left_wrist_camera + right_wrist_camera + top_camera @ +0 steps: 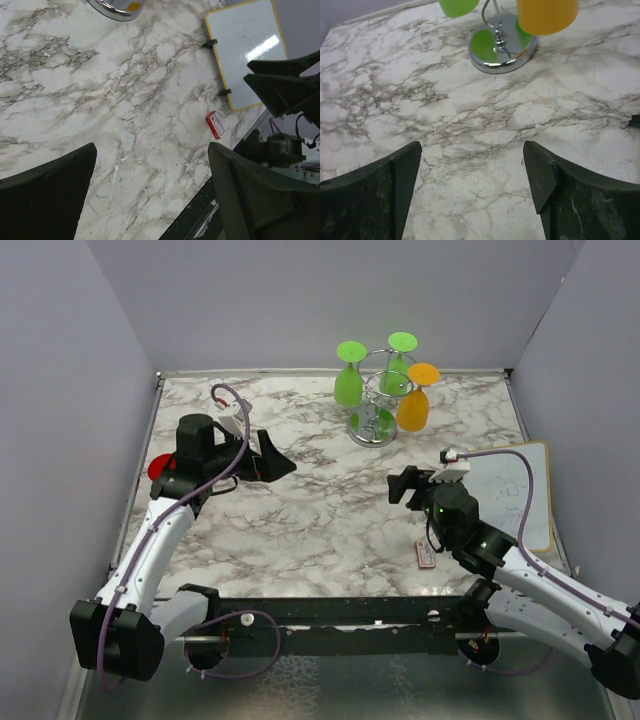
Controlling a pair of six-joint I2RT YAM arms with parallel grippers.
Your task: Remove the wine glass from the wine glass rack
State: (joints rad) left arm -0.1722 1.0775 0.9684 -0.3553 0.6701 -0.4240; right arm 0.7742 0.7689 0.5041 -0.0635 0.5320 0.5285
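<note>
The top view looks down from high on the near side, with the wine glass rack [375, 405] far across the table [320, 530]. The right wrist camera faces the rack's base from nearby. The left wrist camera, farther off, catches only that base's rim, which all three views share.

Red object [155, 468] mostly hidden behind left arm [160, 535]. Right wrist view cuts off wine glass rack [502, 50] and orange glass [547, 15] at top.

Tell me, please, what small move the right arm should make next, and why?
Probably ease the right gripper forward toward the orange glass: its jaws are open and empty, and that glass hangs upside down on the wine glass rack, on the side nearest it.
</note>
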